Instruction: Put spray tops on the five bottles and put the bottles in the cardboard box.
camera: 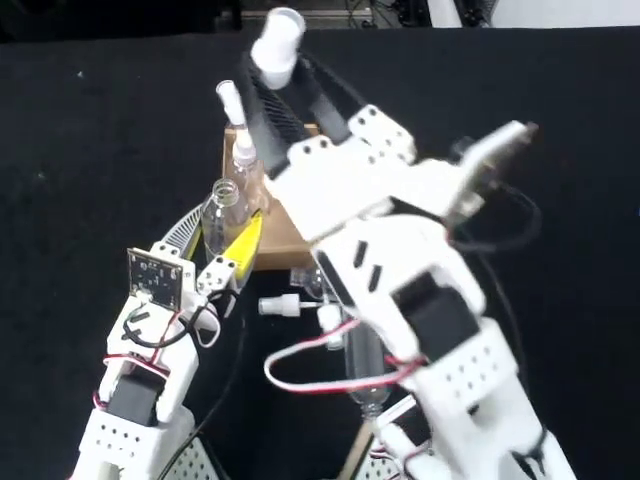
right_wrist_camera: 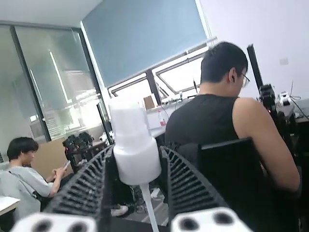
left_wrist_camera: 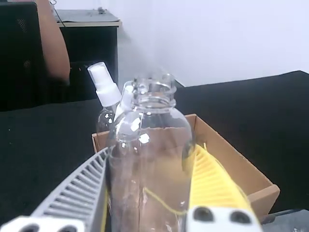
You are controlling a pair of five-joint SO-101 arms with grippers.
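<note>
**A:** The left jaws were pinching the open bottle [left_wrist_camera: 149, 145] round its body, grey finger on one side, yellow on the other.

**B:** And it was upright. Its long axis stood vertical with the bare mouth facing up, just in front of the cardboard box [left_wrist_camera: 231, 162].

**A:** Up high, the right jaws were clamped tight on a spray top [right_wrist_camera: 135, 145], well above that bottle in the high view.

**B:** Head up, dip tube [right_wrist_camera: 146, 203] trailing down between the fingers. I judged its axis close to vertical too, which was a handy start.

**A:** So what did the capping call for?

**B:** Lining up the two axes first. The thin tube had to go over the mouth and thread in before the collar met the neck, then the top had to come straight down. If the tube came in off-centre it would likely have bent against the rim. The neck looked ridged, so I expected a twist to seat it, and the left jaws would have had to hold that slick, light bottle firm against it.

**A:** And the rest?

**B:** Two capped bottles [left_wrist_camera: 104, 92] stood in the box. A spare top [camera: 285, 305] and another bottle [camera: 365, 370] lay on the surface [camera: 80, 150].
</note>
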